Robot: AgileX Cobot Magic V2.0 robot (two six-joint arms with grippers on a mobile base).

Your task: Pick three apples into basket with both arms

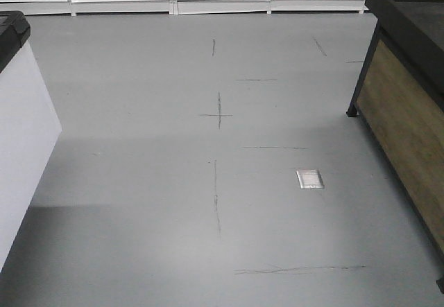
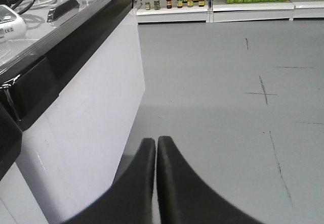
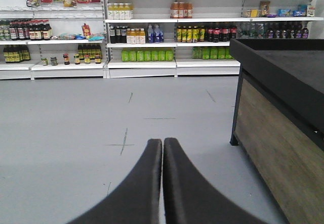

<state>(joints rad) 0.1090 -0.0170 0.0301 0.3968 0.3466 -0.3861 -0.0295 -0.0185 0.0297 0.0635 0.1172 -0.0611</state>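
the left gripper (image 2: pixel 156 142) and right gripper (image 3: pixel 162 143) are held clenched on nothing above the grey floor (image 1: pixel 208 182), probably as a travel pose. no apples or basket are seen in any view; they must first be reached.

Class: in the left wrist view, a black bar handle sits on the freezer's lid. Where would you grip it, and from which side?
Grip the handle across its middle, from above: it looks like a narrow raised bar lying flat on the lid, so jaws can span its short width. The left gripper is shut and must open first.
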